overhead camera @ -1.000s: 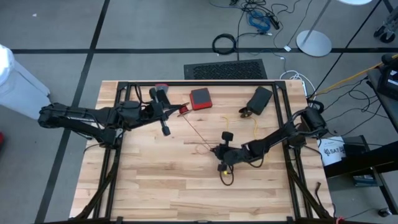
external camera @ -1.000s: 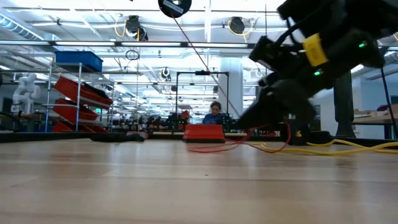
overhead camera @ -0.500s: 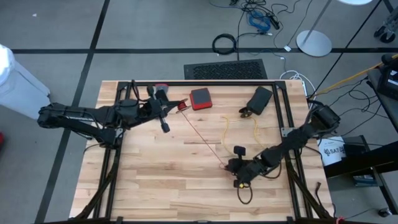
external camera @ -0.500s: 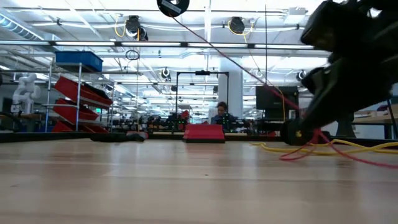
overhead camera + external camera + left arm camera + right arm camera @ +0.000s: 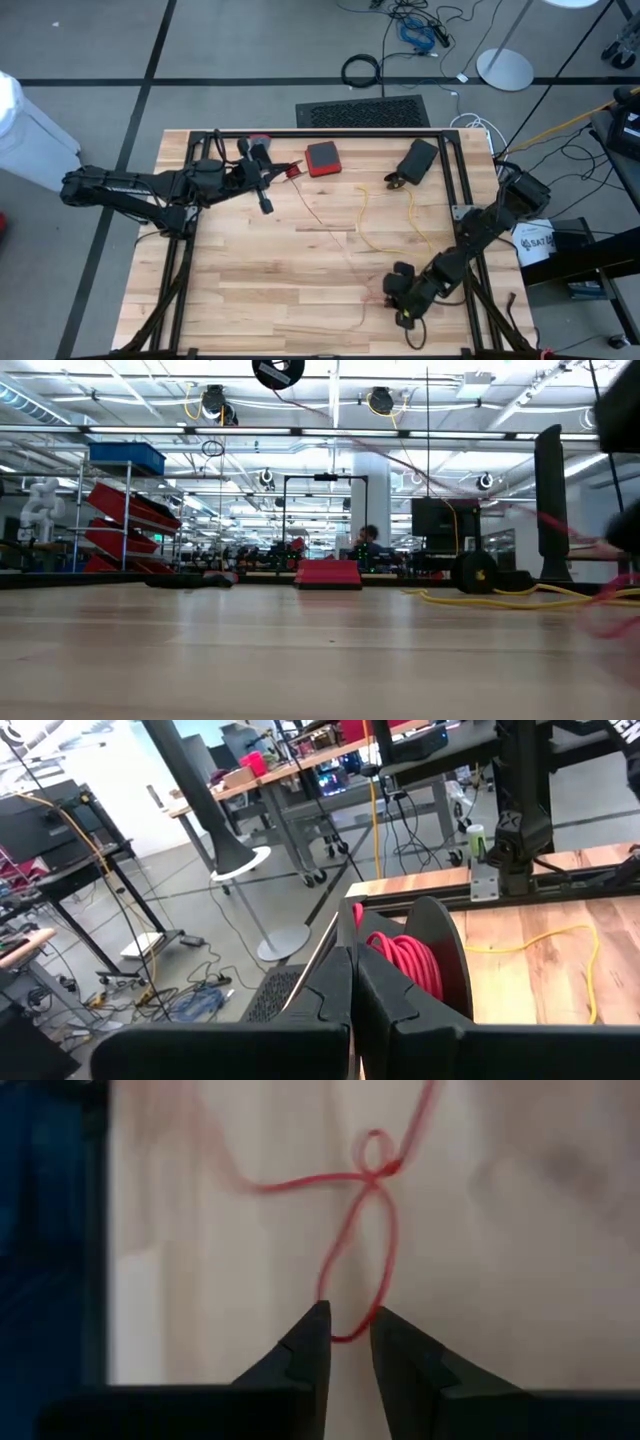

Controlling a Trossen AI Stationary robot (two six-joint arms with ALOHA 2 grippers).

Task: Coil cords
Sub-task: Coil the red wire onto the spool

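My left gripper hovers over the table's far left, shut on a small black spool wound with red cord; the low view shows the spool high above the table. The red cord runs from the spool across the table to my right gripper near the table's near right. That gripper is open a little, and a loop of the red cord dips between its fingertips. A yellow cord lies loose on the table. A black cord lies coiled on the floor beyond the table's far side. My left gripper holds the spool beside its red winding; its own fingers hide the place of contact. It points level toward the table's right. The spool is clear of the table, its flange upright. My right gripper's fingers stand on either side of the loop's lower end, slanting down; whether they touch it I cannot tell.
A red box and a black pouch lie at the table's far side. A black metal frame rims the table. Bare wood lies at the near left.
My right gripper has swung from the table's middle toward its near right corner and has turned. The red cord's end has gone with it, so more red cord lies drawn out between the spool and the gripper. The spool has stayed in place.
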